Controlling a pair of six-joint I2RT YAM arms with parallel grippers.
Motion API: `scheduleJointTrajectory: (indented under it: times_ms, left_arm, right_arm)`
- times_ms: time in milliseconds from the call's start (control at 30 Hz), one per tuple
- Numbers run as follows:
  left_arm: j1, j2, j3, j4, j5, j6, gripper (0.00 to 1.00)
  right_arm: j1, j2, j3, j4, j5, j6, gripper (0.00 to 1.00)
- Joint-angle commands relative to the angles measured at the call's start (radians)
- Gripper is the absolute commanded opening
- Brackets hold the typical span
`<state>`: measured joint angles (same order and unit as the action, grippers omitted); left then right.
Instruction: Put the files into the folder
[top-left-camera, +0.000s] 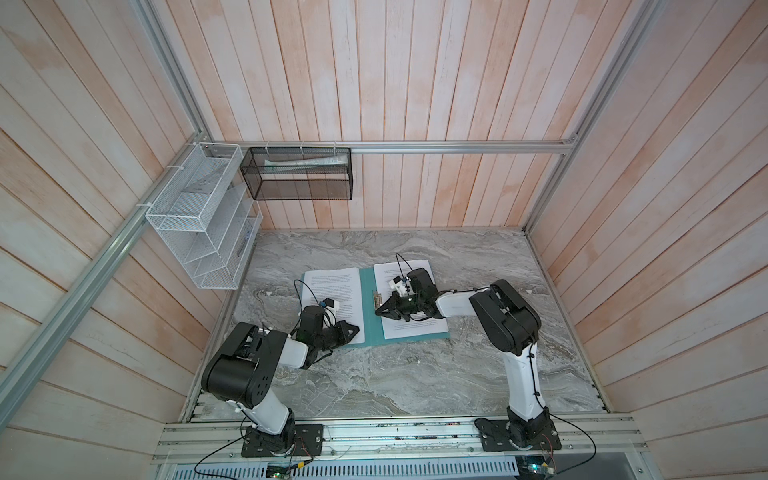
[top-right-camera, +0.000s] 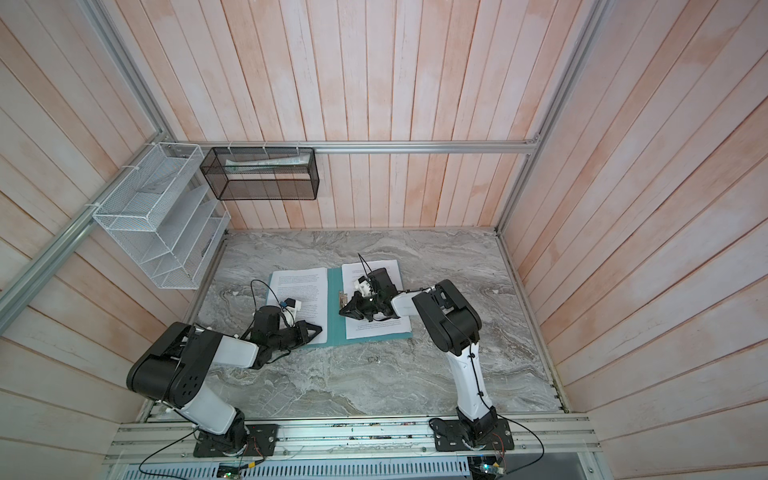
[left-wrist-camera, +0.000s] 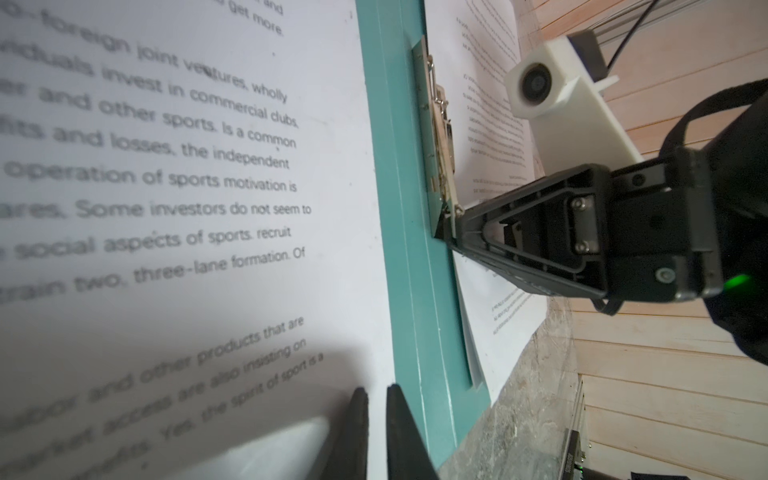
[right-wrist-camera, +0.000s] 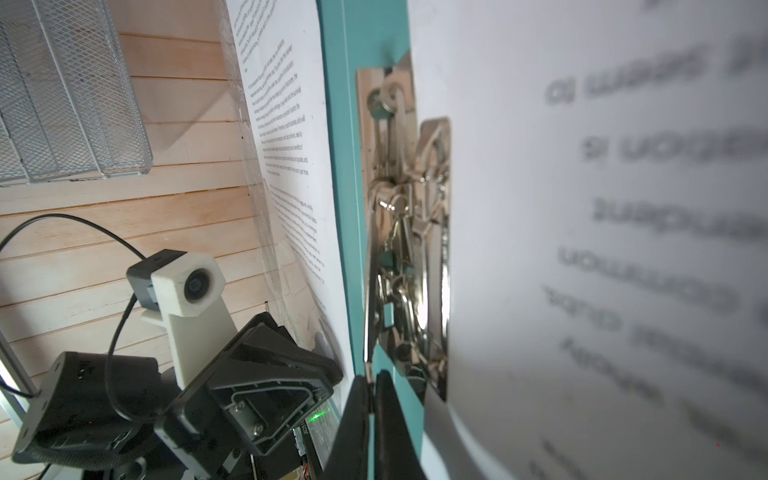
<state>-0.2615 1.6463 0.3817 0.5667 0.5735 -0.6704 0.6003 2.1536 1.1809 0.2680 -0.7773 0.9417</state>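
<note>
The teal folder (top-left-camera: 371, 330) (top-right-camera: 337, 330) lies open and flat on the marble table in both top views. One white printed sheet of the files (top-left-camera: 332, 284) (left-wrist-camera: 187, 166) covers its left half and another (top-left-camera: 417, 329) (right-wrist-camera: 582, 208) lies on its right half. A metal clip (top-left-camera: 377, 297) (right-wrist-camera: 409, 232) (left-wrist-camera: 441, 137) sits beside the spine. My right gripper (top-left-camera: 377, 312) (right-wrist-camera: 372, 376) is shut, its tips pinching the near end of the clip's lever. At the left sheet's near right corner my left gripper (top-left-camera: 356, 328) (left-wrist-camera: 377, 390) hovers, a narrow gap between its fingers and nothing in it.
A white wire-mesh rack (top-left-camera: 199, 224) hangs on the left wall. A black mesh basket (top-left-camera: 297, 174) holding rolled paper hangs on the back wall. Bare marble tabletop (top-left-camera: 415, 374) stretches in front of the folder. Plank walls close in three sides.
</note>
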Motion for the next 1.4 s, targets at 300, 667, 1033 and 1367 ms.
scheduleJointTrajectory:
  times_ms: [300,667,1033,1367]
  left_arm:
    - [0.005,0.061,-0.014,-0.141,-0.061,0.008,0.14]
    - [0.006,0.107,0.02,-0.151,-0.043,0.026,0.13]
    - [0.005,0.102,0.014,-0.147,-0.038,0.023,0.13]
    - [0.005,0.07,0.033,-0.189,-0.04,0.025,0.15]
  right_arm:
    - [-0.005,0.066,0.007,-0.326,0.204,-0.104,0.0]
    - [0.081,0.074,-0.011,0.037,-0.03,0.109,0.0]
    - [0.06,0.061,-0.048,0.424,-0.175,0.412,0.0]
    - [0.026,-0.007,-0.097,0.217,-0.055,0.314,0.0]
